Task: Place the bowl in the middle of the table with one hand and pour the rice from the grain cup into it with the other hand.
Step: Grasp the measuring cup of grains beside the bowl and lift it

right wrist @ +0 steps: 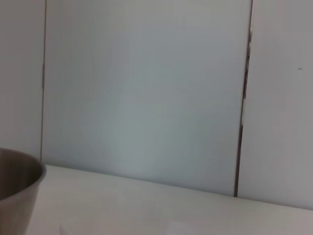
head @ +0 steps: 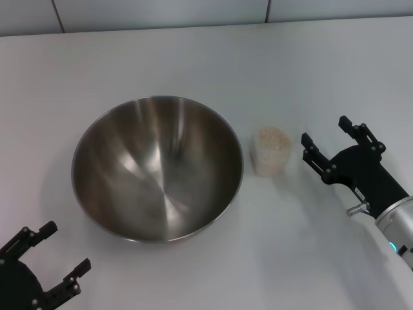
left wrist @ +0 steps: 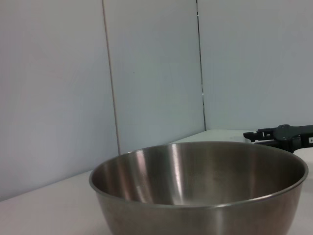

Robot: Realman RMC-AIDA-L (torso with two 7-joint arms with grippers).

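1. A large steel bowl (head: 157,168) is seen standing upright on the white desk (head: 193,58), somewhat left of the middle in the head view; its inside is bare metal, and no grains are seen in it.
2. A small clear cup (head: 271,150) is placed upright just beside the bowl, on the robot's right side, with a narrow strip of desk between the two.
3. The cup is filled nearly to its rim with off-white rice (head: 271,137).
4. The right gripper (head: 329,137) is held near the cup on its right side, apart from it and not touching it. Its fingers (head: 311,148) are spread wide and pointed toward the cup, and nothing is held between them.
5. The left gripper (head: 57,248) is found at the near left corner of the head view, close to the bowl's near left rim but apart from it. Its fingers (head: 39,233) are also spread wide, and nothing is gripped.
6. In the left wrist view the bowl (left wrist: 200,191) is shown close up from the side, with the right gripper (left wrist: 281,136) seen beyond its far rim.
7. In the right wrist view only an edge of the bowl (right wrist: 17,191) is shown, against the desk (right wrist: 156,205) and the panelled wall (right wrist: 146,88) behind it.
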